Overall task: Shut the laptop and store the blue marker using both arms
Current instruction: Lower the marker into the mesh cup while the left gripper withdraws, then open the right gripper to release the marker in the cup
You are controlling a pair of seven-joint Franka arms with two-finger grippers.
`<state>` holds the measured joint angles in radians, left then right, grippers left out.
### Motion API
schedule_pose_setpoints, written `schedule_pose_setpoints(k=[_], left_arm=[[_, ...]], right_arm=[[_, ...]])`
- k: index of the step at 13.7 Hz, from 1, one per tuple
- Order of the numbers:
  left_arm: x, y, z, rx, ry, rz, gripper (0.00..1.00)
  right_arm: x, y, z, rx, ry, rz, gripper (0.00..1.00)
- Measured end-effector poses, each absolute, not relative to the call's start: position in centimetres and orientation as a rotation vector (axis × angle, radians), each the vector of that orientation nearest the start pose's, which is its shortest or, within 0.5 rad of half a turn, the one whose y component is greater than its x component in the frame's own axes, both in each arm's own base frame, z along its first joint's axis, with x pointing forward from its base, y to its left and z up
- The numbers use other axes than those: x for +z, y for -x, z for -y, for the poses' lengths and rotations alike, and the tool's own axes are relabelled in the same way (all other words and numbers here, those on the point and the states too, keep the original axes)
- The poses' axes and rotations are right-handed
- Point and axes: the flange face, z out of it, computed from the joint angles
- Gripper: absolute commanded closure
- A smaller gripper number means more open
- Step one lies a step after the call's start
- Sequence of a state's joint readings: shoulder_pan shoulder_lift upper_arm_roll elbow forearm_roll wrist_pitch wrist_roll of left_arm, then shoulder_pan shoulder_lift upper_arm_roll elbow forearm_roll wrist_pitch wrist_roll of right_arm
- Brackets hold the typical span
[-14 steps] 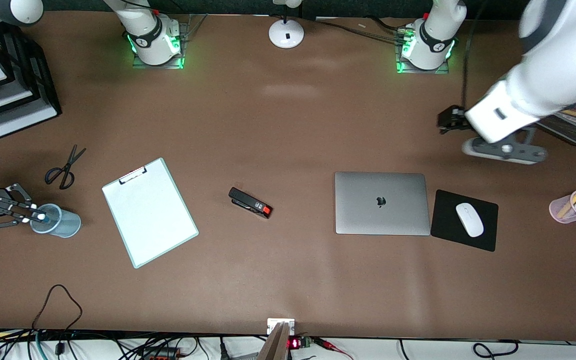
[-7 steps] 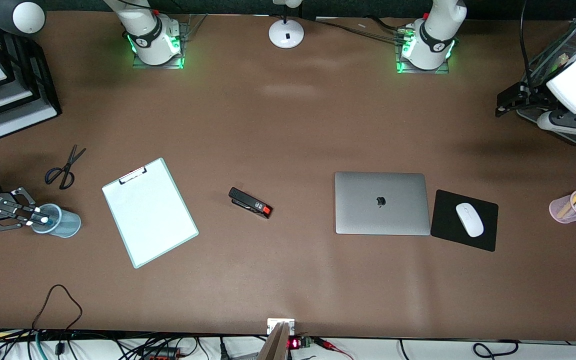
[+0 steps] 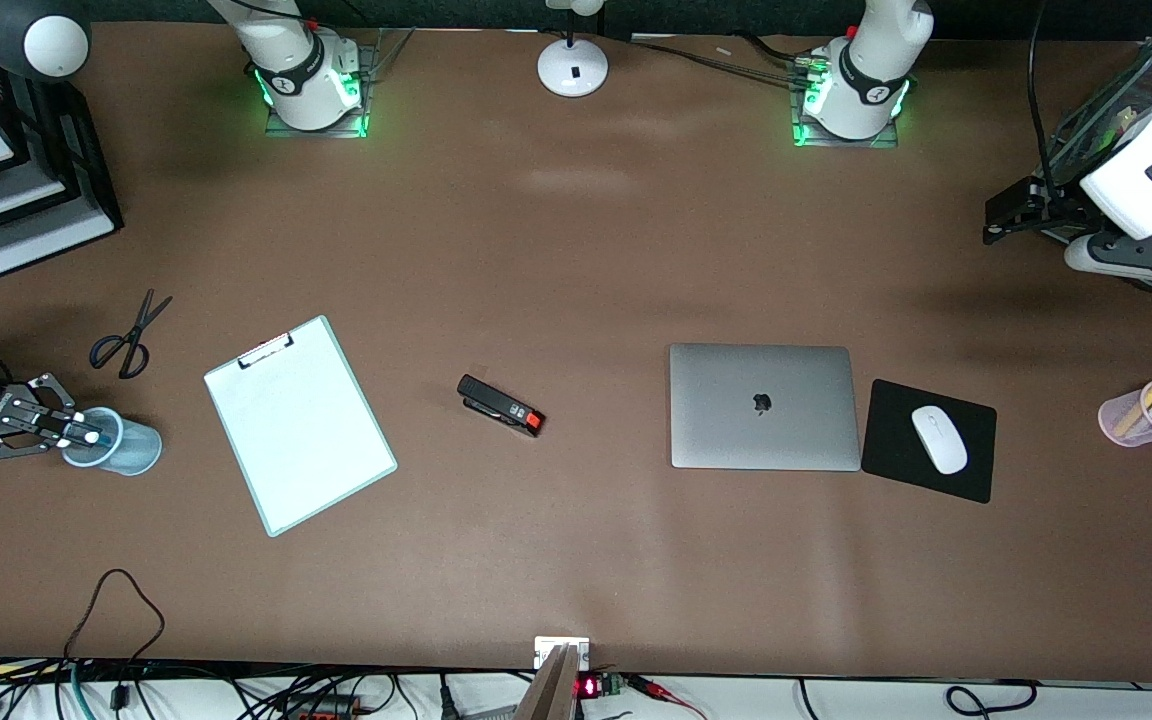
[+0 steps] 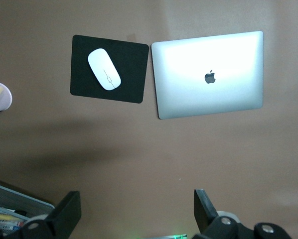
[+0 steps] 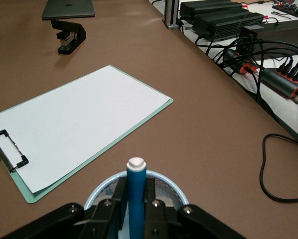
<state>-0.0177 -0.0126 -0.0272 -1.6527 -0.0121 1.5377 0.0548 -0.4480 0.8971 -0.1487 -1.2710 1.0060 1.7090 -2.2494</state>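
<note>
One laptop (image 3: 763, 406), one blue marker (image 5: 136, 199), one mesh cup (image 3: 116, 442), two pincers

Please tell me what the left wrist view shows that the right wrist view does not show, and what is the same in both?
Only the left wrist view shows the black mouse pad with the white mouse on it, beside the laptop. Only the right wrist view shows the right pincer shut on the blue marker over the blue mesh cup, plus the clipboard and the stapler. Both show the closed laptop.
</note>
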Motion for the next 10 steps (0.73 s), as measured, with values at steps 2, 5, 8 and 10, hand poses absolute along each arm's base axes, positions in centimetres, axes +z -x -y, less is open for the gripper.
schedule_pose_setpoints(k=[2, 5, 8, 10], left_arm=[[59.22, -54.24, 2.49, 0.156, 3.146, -0.139, 0.00], [59.19, -54.26, 2.38, 0.157, 3.147, -0.133, 0.00], [59.10, -54.29, 2.37, 0.159, 3.147, -0.130, 0.00], [59.10, -54.29, 2.33, 0.159, 3.147, -0.129, 0.00]], right_arm=[[21.28, -64.93, 31.41, -0.965, 1.944, 1.483, 0.93], [21.17, -64.85, 31.42, -0.952, 1.943, 1.490, 0.80], [21.02, -64.74, 31.53, -0.944, 1.947, 1.489, 0.00], [20.97, -64.68, 31.63, -0.940, 1.952, 1.478, 0.00]])
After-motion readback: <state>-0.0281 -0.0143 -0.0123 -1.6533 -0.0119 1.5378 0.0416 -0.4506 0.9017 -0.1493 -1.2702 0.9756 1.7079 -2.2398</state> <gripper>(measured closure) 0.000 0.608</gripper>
